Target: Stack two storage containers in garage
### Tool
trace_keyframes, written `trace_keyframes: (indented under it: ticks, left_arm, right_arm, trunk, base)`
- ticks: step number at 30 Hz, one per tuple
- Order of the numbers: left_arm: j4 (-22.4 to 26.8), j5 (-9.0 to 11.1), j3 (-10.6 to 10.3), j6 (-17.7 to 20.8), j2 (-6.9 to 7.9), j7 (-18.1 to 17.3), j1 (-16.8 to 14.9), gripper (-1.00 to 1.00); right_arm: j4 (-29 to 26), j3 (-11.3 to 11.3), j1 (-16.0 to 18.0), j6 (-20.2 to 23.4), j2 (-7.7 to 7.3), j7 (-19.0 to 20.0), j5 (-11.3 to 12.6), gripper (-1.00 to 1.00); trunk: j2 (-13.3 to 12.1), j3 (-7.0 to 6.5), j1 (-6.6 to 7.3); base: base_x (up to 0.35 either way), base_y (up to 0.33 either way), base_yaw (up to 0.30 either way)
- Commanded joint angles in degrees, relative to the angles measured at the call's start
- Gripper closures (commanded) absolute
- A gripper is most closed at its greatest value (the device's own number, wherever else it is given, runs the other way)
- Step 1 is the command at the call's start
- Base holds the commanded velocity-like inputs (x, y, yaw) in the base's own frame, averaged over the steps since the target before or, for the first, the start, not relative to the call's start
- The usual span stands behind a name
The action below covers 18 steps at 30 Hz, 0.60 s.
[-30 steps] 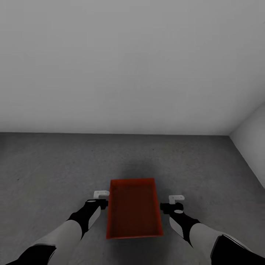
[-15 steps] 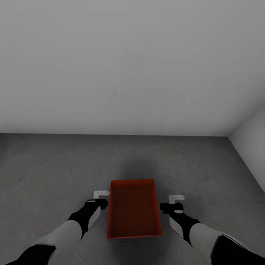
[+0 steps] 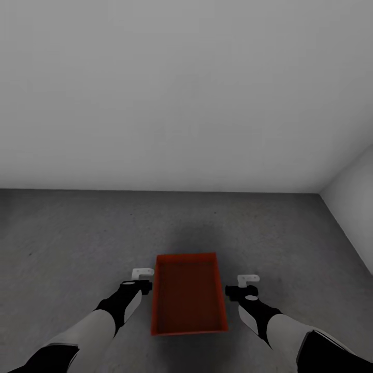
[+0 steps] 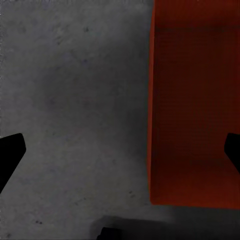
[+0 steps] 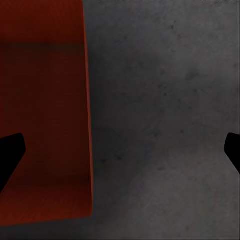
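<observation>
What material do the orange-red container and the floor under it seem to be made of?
The storage container looks like thin matte plastic: even orange-red colour, thin walls with faint fine ribbing in the wrist views, no shine. This is a render, so it stays a guess. The floor looks like rough concrete: dark grey, mottled, with small dark specks and no seams or planks.

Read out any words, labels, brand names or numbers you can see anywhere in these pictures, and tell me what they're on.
There are none to read.
The orange-red rectangular ribbed bin: plain walls and inside, no label or number.
The dark grey speckled concrete floor: only specks and shading, no markings.
The plain grey-white wall: bare, no sign.
The left gripper and right gripper: black and white parts, no lettering that can be made out.
</observation>
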<state>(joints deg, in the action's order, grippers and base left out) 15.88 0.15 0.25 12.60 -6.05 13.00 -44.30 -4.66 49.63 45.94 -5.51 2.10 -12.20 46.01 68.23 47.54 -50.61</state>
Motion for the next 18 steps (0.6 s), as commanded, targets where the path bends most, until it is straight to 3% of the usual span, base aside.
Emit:
trace_keyframes:
  ticks: [1, 8, 18]
  left_arm:
    - [0.12, 0.02, 0.02, 0.33, -0.02, 0.18, 0.0, -1.0]
    - [0.12, 0.02, 0.02, 0.32, -0.02, 0.18, 0.0, -1.0]
    - [0.19, 0.02, 0.03, 0.32, -0.02, 0.18, 0.0, -1.0]
  right_arm:
    - [0.0, 0.48, 0.04, -0.15, 0.01, -0.19, 0.59, -1.0]
    - [0.0, 0.49, 0.02, -0.13, 0.01, -0.19, 0.57, -1.0]
    - [0.0, 0.47, 0.02, -0.16, 0.01, -0.21, 0.57, -1.0]
  trunk:
    - [-0.39, -0.15, 0.23]
    - [-3.2, -1.41, 1.76]
    - [-3.2, -1.41, 1.76]
  base:
    - [0.0, 0.0, 0.0]
    - [0.0, 0.0, 0.0]
    - [0.0, 0.0, 0.0]
